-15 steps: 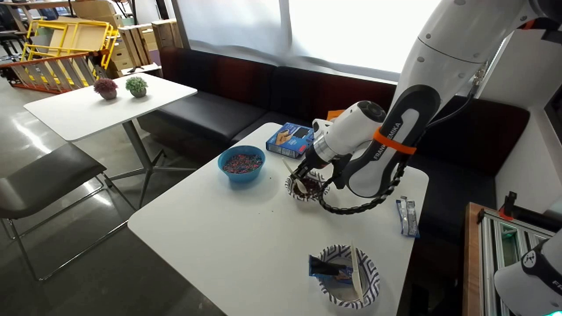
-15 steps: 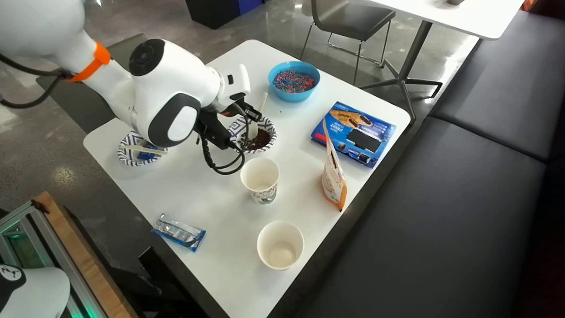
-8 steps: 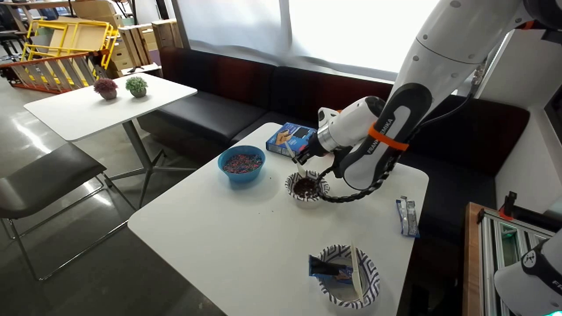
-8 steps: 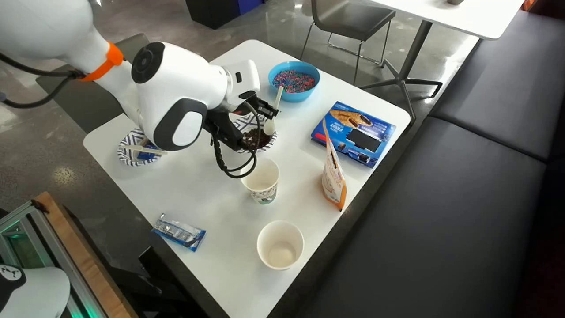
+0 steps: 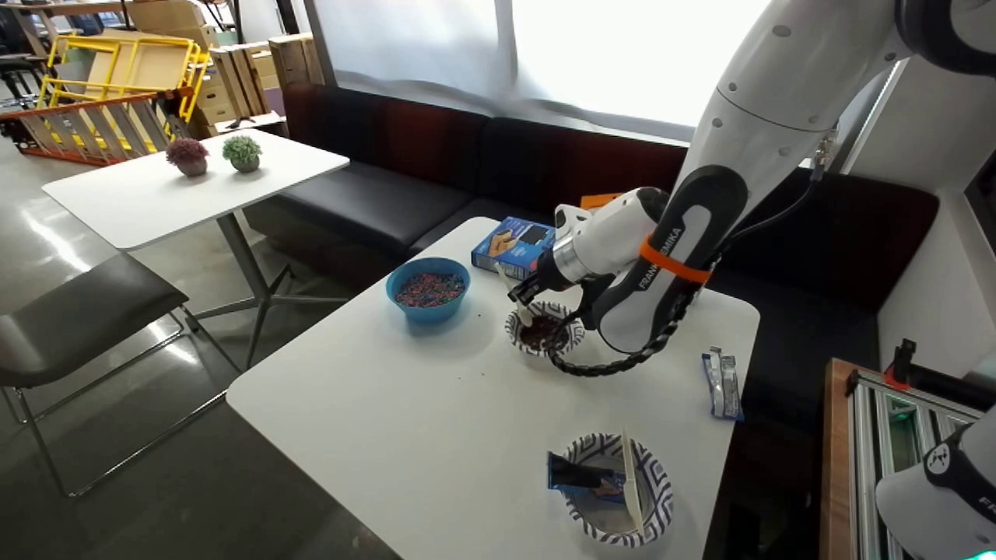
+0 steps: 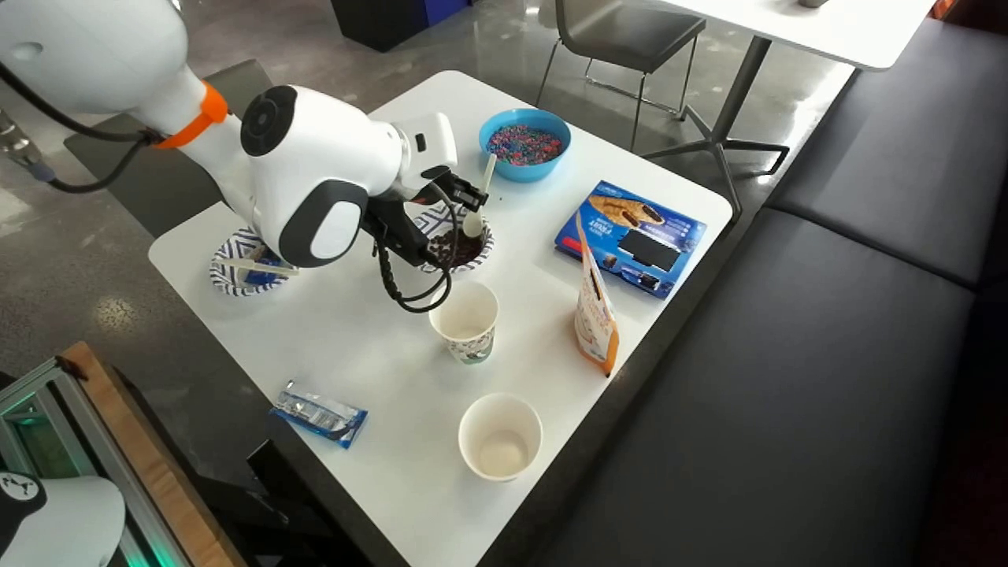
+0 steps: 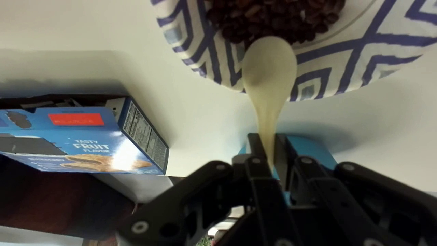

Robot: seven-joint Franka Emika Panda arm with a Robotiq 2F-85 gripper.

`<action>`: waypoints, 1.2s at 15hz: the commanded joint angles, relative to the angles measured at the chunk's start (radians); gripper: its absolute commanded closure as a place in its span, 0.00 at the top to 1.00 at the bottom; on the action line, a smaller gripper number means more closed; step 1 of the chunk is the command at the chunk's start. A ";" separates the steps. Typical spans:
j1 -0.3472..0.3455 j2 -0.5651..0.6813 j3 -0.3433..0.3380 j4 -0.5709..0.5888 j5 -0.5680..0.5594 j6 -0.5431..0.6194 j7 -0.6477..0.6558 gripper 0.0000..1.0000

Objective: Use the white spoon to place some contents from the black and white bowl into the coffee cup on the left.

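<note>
In the wrist view my gripper [image 7: 267, 137] is shut on the handle of the white spoon [image 7: 269, 66], whose round end points away from the fingers. That end sits over the edge of the black and white bowl [image 7: 355, 56], beside a heap of dark brown beans [image 7: 273, 20]. No beans show on the spoon's visible face. Both exterior views show the spoon [image 6: 472, 226] slanting down at the bowl's rim [image 5: 517, 342]. Two white cups, a nearer one [image 6: 466, 319] and a farther one [image 6: 500, 441], stand upright; which is the left coffee cup I cannot tell.
A blue bowl [image 6: 528, 172] of coloured bits stands near the spoon's handle. A blue box [image 6: 630, 232] and an upright orange-white pouch [image 6: 596, 323] stand near the bench. Farther off are a patterned dish [image 5: 659, 509] with another spoon, and a wrapper [image 6: 319, 413].
The spoon has come up out of the beans and shifted toward the bowl's rim, then sunk a little again. My grip on it is unchanged.
</note>
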 commanded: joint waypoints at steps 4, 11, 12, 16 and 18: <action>0.050 0.062 -0.020 0.028 0.090 0.074 -0.015 0.04; 0.035 0.049 0.003 0.009 0.078 0.037 0.000 0.04; 0.033 0.047 0.004 0.008 0.074 0.037 0.000 0.04; 0.016 0.022 0.017 -0.007 0.054 -0.002 0.006 0.04; 0.008 0.008 0.024 -0.013 0.042 -0.031 0.007 0.04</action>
